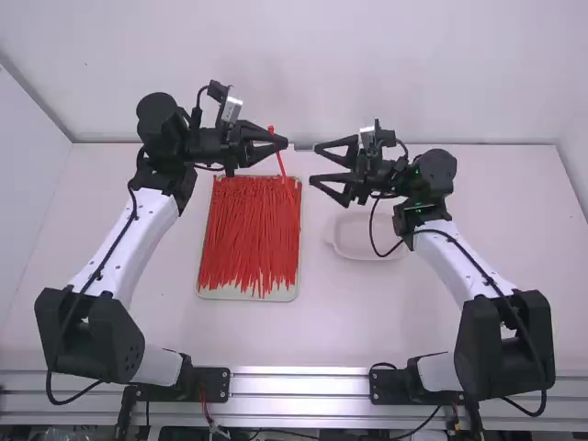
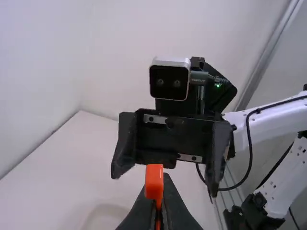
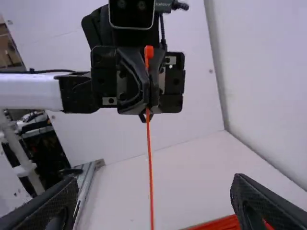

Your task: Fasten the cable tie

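place: robot lab | evidence: white table (image 1: pixel 514 211), bare white walls (image 1: pixel 367 55), aluminium mounting rail (image 1: pixel 303 378)

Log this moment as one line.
left gripper shut on red cable tie | right gripper open, facing it, apart | tie hangs straight, unfastened

Cable ties (image 1: pixel 253 230) lie on tray (image 1: pixel 248 296), left of dish (image 1: pixel 354 244).

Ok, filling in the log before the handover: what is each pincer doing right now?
Left pincer: closed on one thin red plastic cable tie.
Right pincer: open, holding nothing.
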`<action>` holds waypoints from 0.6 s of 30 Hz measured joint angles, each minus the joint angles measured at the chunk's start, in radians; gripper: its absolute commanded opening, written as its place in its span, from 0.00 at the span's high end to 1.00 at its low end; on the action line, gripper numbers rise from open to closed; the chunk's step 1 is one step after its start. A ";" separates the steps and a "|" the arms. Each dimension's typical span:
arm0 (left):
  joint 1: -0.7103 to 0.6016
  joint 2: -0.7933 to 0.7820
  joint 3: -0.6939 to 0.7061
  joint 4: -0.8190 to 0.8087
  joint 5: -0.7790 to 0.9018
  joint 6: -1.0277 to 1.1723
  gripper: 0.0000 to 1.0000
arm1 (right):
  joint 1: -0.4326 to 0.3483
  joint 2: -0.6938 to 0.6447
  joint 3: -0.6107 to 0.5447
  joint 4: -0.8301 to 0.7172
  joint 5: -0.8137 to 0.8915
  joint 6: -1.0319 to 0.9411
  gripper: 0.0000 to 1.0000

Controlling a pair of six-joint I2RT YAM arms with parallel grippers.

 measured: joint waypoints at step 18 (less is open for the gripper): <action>-0.001 0.000 0.000 0.081 0.029 -0.074 0.98 | 0.127 0.001 0.000 -0.249 -0.019 -0.222 0.22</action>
